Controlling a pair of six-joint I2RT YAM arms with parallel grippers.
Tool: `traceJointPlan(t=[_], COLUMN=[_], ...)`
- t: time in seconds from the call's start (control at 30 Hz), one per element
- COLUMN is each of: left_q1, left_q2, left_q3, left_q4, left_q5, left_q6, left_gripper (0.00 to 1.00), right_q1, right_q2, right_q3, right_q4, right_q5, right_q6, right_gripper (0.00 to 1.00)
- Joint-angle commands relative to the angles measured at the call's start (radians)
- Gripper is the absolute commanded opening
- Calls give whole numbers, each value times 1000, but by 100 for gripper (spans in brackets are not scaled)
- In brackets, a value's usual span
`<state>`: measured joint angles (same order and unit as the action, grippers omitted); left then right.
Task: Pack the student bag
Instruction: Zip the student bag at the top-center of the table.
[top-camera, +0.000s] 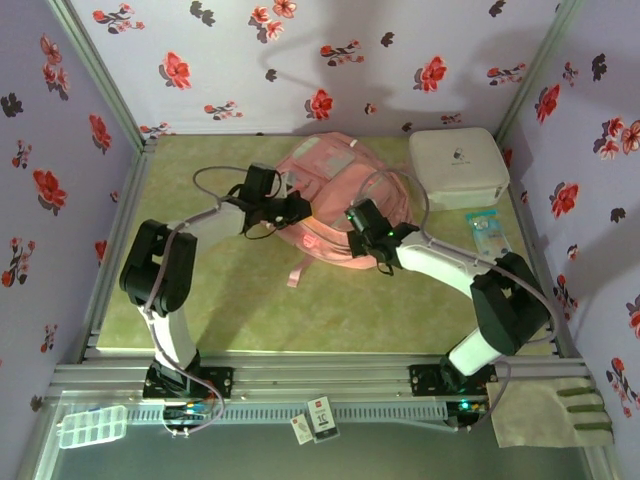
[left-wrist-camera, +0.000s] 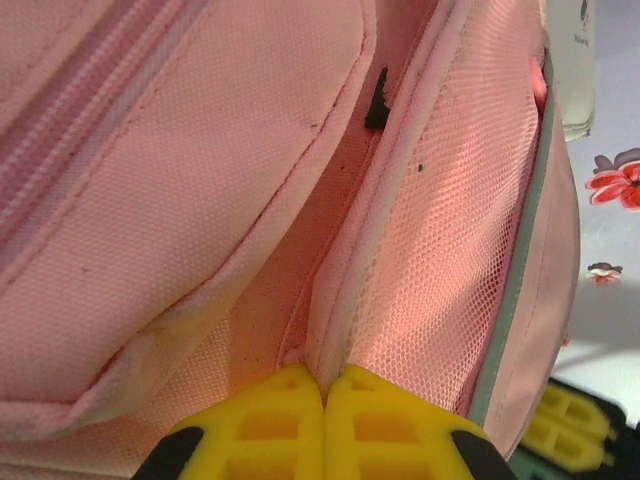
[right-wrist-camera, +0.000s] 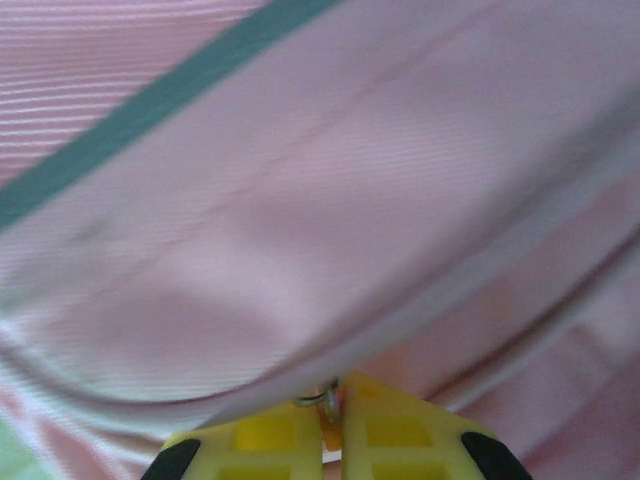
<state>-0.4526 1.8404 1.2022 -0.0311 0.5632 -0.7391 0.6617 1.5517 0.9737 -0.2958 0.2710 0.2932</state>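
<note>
The student bag (top-camera: 335, 180) lies flat on the green table mat (top-camera: 250, 300), at the middle toward the back, with one pink strap (top-camera: 298, 272) trailing off its near edge toward the arms.

The left gripper (top-camera: 297, 208) is at the bag's left side. In the left wrist view its yellow fingers (left-wrist-camera: 270, 425) are pressed together with no gap. A pale piped seam of the bag (left-wrist-camera: 300, 200) runs straight down into the line where they meet, so the left gripper (left-wrist-camera: 325, 395) is clenched on that fabric edge. A padded pocket lies to the left of the seam and a pink mesh panel (left-wrist-camera: 460, 200) to its right.

The right gripper (top-camera: 355, 220) is at the bag's near right edge. In the right wrist view its fingers (right-wrist-camera: 395, 430) are also closed. A small metal ring (right-wrist-camera: 322, 398) is pinched at the tips of the right gripper (right-wrist-camera: 332, 402), just under a curved seam of the bag (right-wrist-camera: 350, 200). That view is blurred, and I cannot tell what the ring is fixed to.

A white rounded hard case (top-camera: 458, 160) sits just beside the bag's far right corner. A teal-edged clear packet (top-camera: 487, 232) lies nearer the right wall, apart from the bag.
</note>
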Motion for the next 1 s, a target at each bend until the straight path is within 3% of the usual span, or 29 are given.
traceJointPlan(t=[0.0,0.17,0.33,0.47,0.53,0.73,0.97], left_q1=[82,108,161,232,260,290,294], left_q2=[-65,-85,-178,-306,-372,-490,-471], left_q3=[24,49,-20,-156,-235,-366,-412], left_q4=[-148,-213,-157,-66,-28,3,72], left_q5=[-21,-20,-58,-104,-117,-90,-34], left_q6=[144,207,131,20,-19,-97,-178], left_gripper=[0,2,44,64,69,75,72], right_q1=[-62,-53,24,90,117,172,191], right_q2=[-36,54,120,179,219,359,432], right_q3=[-2,104,200,265,302,436,533], right_q4=[4,-19,-21,9,32,128,193], right_q5=[-7,-171,-214,-273,-310,-433,-503], right_q6=[-62,-104,-101,-66,-37,53,122], right_gripper=[8,4,2,2,2,2,2])
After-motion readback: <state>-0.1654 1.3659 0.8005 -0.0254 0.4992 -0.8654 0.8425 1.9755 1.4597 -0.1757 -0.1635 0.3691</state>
